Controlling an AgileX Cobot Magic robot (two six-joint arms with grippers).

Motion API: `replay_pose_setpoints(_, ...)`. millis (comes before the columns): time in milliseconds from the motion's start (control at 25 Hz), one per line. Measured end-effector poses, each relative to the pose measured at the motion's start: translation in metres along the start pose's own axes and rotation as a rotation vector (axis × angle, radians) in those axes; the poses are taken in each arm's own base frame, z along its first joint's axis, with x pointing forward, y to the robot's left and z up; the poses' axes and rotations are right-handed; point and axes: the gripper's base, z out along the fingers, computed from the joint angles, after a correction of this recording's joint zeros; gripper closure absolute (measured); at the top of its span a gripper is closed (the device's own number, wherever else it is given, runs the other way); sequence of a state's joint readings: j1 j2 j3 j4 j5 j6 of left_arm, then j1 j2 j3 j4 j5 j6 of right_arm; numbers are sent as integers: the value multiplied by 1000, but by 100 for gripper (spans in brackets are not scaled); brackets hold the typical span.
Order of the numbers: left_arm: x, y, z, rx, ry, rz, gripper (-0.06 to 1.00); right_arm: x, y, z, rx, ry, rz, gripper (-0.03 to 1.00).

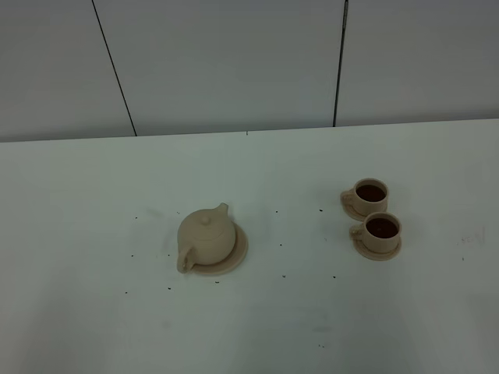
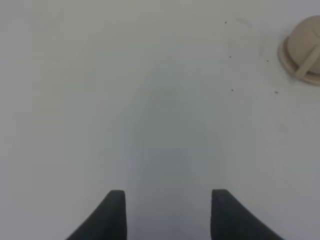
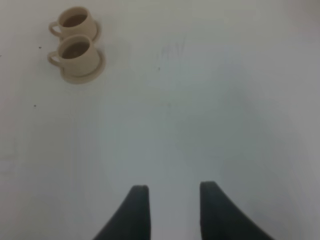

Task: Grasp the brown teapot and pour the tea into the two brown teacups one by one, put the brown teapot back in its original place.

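- Left tool (image 2: 169,212): its two dark fingers are seen spread wide over bare bench (image 1: 70,312), with nothing between them; the brown teapot's edge and handle show only at the far corner of the left wrist view, well apart from the fingers.
- Right tool (image 3: 174,210): its fingers are parted more narrowly and nothing is held; the cups lie well apart from it.
- Brown teapot (image 1: 206,237) is seen upright, lid on, seated on its large saucer (image 1: 238,254) left of centre, handle toward the near-left, spout toward the back.
- Two brown teacups (image 1: 376,218) stand on small saucers at the right, just beside each other, both showing dark tea inside.
- Task is judged essentially complete: cups filled, pot back in place.
- Risk: a careless sweep of either arm could knock the pot or spill the full cups; dark specks are already scattered on the bench.
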State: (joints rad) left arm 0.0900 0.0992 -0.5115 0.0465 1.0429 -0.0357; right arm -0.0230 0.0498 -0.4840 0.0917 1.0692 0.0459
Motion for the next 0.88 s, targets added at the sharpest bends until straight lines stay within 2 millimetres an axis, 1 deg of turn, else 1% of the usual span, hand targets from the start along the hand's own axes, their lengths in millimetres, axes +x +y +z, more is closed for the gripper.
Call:
replay_pose_setpoints(360,11,-2,-11,32,-96,43,54,0,0,0,0,0,0,73)
replay_pose_setpoints(880,11,-3,-11,41,-99,65,54,0,0,0,0,0,0,73)
